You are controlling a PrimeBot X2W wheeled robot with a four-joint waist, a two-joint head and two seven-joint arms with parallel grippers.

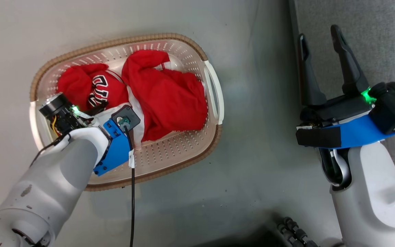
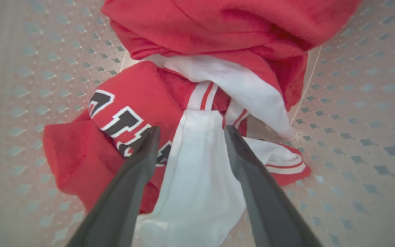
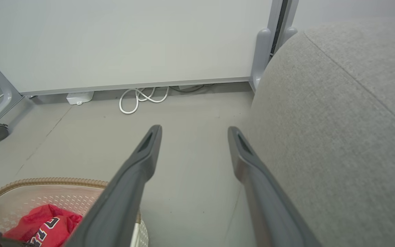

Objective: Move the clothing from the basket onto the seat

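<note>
While both garments lie bunched inside the basket, which stands on the grey floor toward ten o'clock in the head view, the left arm reaches into it from seven o'clock, its wrist over the basket's near-left part. The lettered garment sits at nine o'clock within the basket; the plain red garment fills the middle and three o'clock side, touching and partly overlapping the first.

In the left wrist view the left gripper has its fingers spread wide, clamping nothing; a white panel of the lettered garment lies between them, the black-and-white lettering at nine o'clock of the tips and the plain red garment at twelve; whether the tips touch the cloth I cannot tell.

The right gripper hangs at three o'clock, well apart from the basket, fingers wide apart and empty, pointing to twelve; the seat lies at one o'clock, just beside it. In the right wrist view the right gripper is over bare floor, the seat at three o'clock, a white cable at twelve by the wall panel.
</note>
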